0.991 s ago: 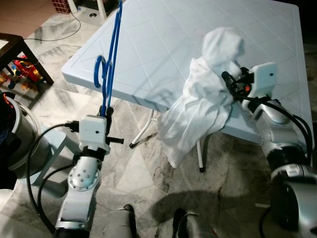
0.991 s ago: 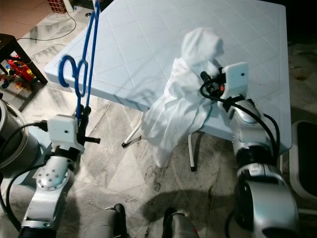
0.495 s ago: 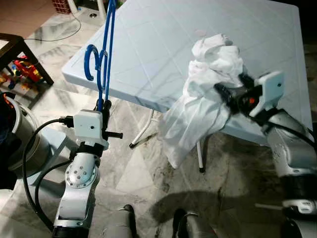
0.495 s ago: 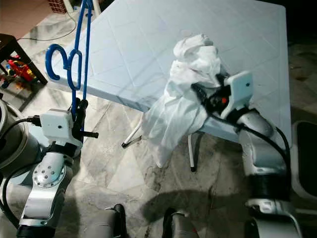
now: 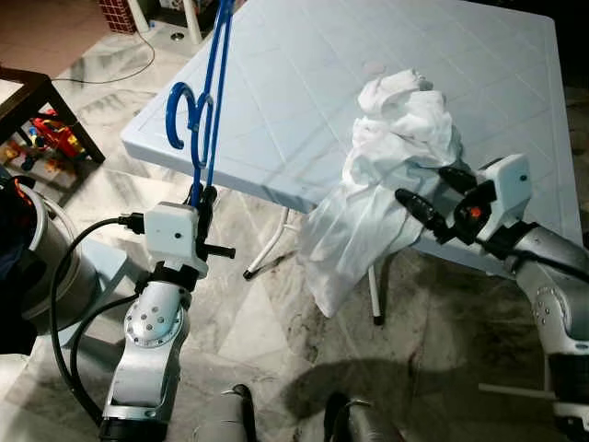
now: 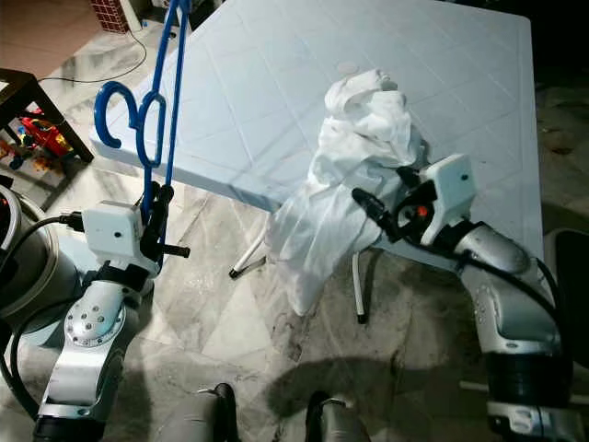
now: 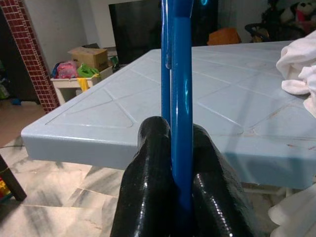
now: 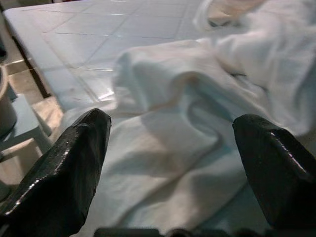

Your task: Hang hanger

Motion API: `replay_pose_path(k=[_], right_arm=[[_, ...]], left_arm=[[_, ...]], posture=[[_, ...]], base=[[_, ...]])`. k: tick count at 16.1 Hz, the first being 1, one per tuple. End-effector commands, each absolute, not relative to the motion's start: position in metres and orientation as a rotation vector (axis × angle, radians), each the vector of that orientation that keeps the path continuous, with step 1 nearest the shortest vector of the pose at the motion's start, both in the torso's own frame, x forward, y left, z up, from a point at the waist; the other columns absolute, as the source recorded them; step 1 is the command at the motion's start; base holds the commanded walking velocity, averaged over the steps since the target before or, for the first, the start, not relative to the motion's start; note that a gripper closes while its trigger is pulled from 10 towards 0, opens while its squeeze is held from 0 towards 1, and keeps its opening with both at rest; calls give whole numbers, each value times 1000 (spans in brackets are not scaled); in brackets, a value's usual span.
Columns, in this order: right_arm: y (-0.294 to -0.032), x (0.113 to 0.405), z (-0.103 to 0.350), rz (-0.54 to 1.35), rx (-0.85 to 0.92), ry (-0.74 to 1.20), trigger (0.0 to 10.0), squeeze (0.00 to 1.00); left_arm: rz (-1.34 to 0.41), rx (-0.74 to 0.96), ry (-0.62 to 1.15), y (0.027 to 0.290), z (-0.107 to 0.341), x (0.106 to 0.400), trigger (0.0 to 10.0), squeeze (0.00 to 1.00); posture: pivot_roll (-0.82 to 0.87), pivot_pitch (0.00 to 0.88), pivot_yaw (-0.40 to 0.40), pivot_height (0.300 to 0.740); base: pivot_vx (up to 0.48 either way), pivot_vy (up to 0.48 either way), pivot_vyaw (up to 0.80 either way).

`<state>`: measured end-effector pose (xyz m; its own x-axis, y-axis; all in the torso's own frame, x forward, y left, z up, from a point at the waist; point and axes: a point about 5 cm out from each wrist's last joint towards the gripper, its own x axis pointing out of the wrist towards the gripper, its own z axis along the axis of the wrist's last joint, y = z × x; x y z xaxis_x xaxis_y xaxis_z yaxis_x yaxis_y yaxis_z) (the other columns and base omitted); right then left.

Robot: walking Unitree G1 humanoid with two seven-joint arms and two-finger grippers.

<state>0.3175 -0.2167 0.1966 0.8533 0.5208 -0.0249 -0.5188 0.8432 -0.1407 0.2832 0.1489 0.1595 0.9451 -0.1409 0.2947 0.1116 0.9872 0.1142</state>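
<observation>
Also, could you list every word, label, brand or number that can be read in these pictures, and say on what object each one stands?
None: no text can be read in any view.
Hanger, held in the left pincer: plain blue, no marking.
Cloth and table: no print or label visible.
Cardboard box behind the table: too small and blurred to tell whether it carries any print.
Right pincer, open before the cloth: no lettering.

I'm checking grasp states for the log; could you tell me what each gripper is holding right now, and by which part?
The left gripper is shut on the blue hanger, gripping its lower end. The right gripper is open, holding nothing, facing the white cloth.
</observation>
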Motion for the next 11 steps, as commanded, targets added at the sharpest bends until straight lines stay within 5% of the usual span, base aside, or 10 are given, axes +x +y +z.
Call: replay_pose_path(k=[1, 3, 4, 11], right_arm=[[-214, 314, 197, 573, -155, -7, 10000, 94], [-209, 310, 197, 603, -149, -14, 10000, 86], [-206, 309, 197, 611, -150, -16, 10000, 0], [-185, 309, 190, 656, -170, -24, 10000, 0]], left_arm=[[-132, 98, -303, 150, 160, 284, 10000, 0], [-137, 98, -302, 149, 159, 284, 10000, 0], [-141, 97, -303, 149, 160, 284, 10000, 0], [-144, 98, -294, 149, 158, 282, 10000, 0]], posture=[[71, 168, 22, 740], [72, 166, 24, 740], [73, 167, 24, 740], [79, 177, 23, 740]], base=[[0, 0, 0], [0, 0, 0], [0, 0, 0], [244, 0, 0]])
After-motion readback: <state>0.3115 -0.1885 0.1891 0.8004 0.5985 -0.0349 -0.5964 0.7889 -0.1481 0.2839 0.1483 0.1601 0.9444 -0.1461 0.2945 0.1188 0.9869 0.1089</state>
